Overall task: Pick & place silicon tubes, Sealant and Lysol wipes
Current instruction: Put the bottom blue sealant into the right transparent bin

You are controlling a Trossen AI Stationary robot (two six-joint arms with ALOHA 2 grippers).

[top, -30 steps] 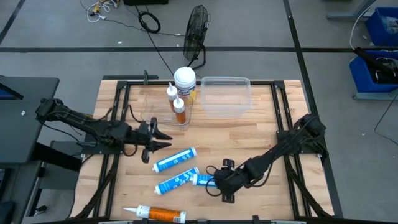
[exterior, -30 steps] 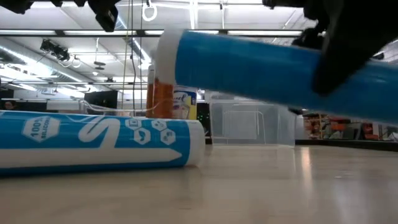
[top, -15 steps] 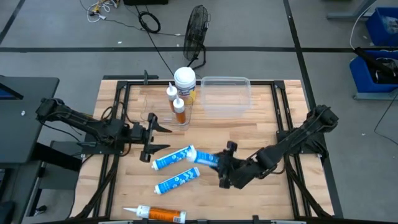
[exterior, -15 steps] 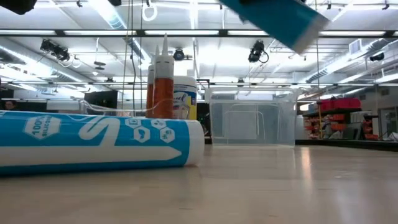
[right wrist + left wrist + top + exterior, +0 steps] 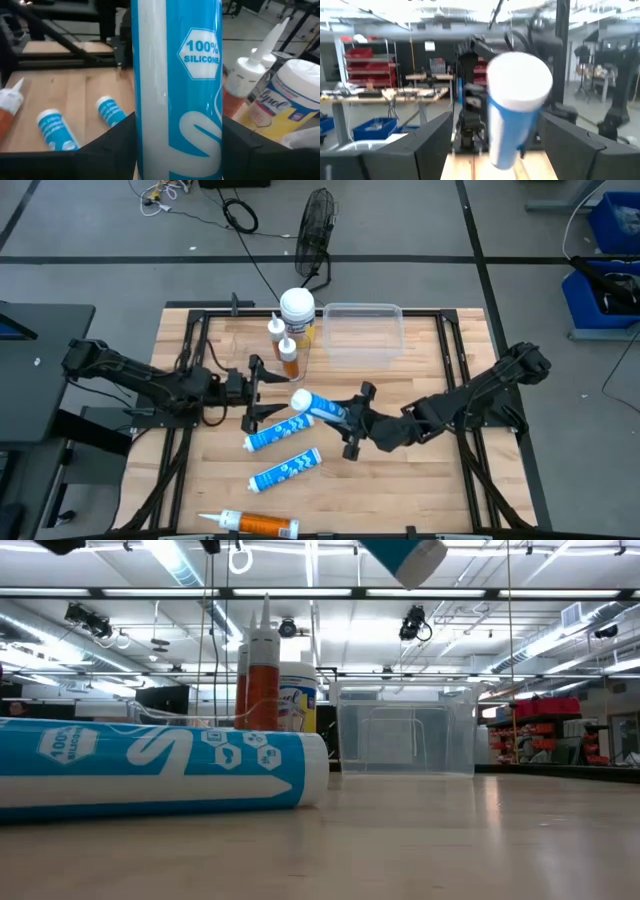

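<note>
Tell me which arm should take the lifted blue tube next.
Left, probably. The left gripper is open and faces the capped end of the blue tube, which the right gripper holds out toward it.

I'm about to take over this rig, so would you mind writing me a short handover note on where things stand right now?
Right gripper: shut on a blue tube, held above mid-table, cap end pointing at the left gripper.
Left gripper: open, level with that cap, fingers either side of its line; not gripping.
Placed in the left clear bin: two orange tubes, standing upright. The Lysol wipes stand at the bin's far edge; whether inside it, I cannot tell.
The right clear bin looks empty.
Left on the table: two blue tubes and one orange tube at the near edge.
</note>
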